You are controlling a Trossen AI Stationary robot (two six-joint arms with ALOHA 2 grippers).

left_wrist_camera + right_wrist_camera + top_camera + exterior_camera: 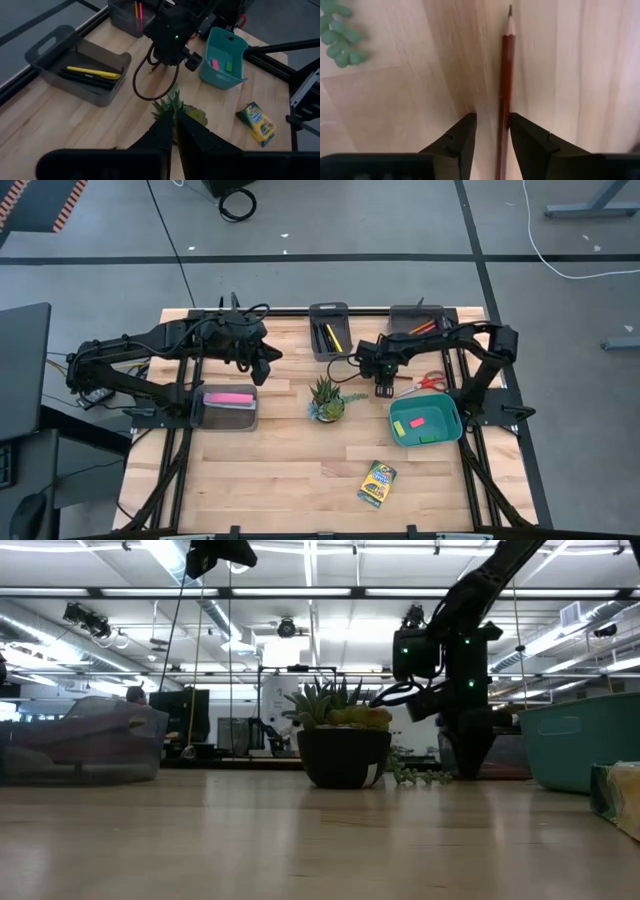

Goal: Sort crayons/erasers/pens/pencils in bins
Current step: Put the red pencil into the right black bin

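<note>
Right claw (491, 131) down at table, fingers apart astride red pencil (506, 75), left claw (175, 131) together, raised.

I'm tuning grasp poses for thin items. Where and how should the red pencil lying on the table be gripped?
Grip the red pencil mid-shaft, from straight above, fingers closing across its width. It lies flat on the wood with bare table both sides. The right gripper already straddles it.

Dark grey plastic bin (60, 75), top middle of frame: yellow pen (93, 73) and black pens held. Teal-green plastic bin (223, 59), right: pink and green erasers held. Yellow-and-green cardboard crayon box (257, 122), right, laid on wooden table (65, 125).
</note>
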